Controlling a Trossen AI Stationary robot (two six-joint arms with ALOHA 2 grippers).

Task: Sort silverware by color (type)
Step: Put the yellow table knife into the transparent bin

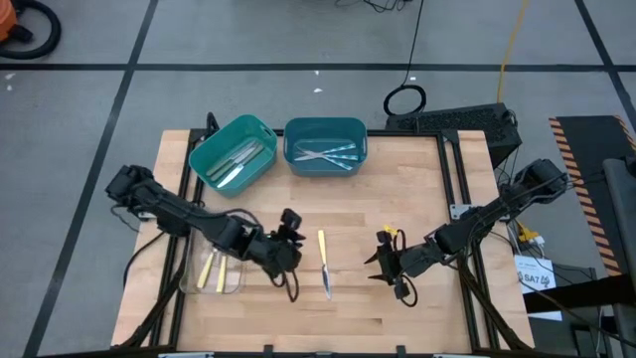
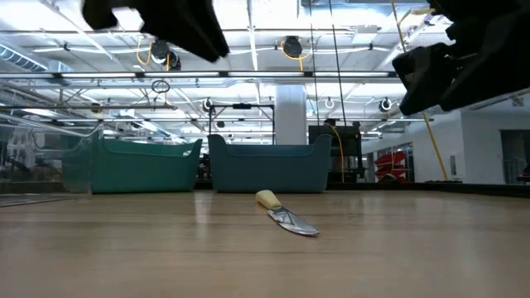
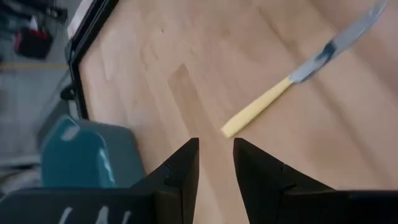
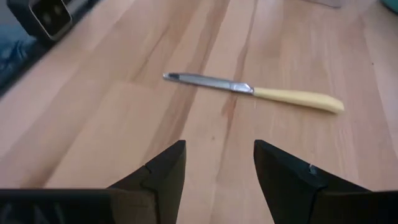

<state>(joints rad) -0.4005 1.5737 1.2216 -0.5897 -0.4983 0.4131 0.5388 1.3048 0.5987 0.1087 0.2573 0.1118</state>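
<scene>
Final loose item, a slim yellow-handled steel-bladed knife (image 1: 323, 263), lies flat on the bare wooden table (image 1: 417, 179) between the empty, slightly parted left gripper (image 1: 289, 235) and empty, half-open right gripper (image 1: 381, 261); next move likely: pinch handle, carry to clear plastic tray (image 1: 189, 280) of yellow pieces.

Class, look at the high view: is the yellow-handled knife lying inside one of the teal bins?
No, the yellow-handled knife lies on the bare wooden table.

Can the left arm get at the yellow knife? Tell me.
Probably yes. The yellow knife lies alone on bare table, just beside the left gripper, whose jaws stand open and empty; nothing lies between.
</scene>
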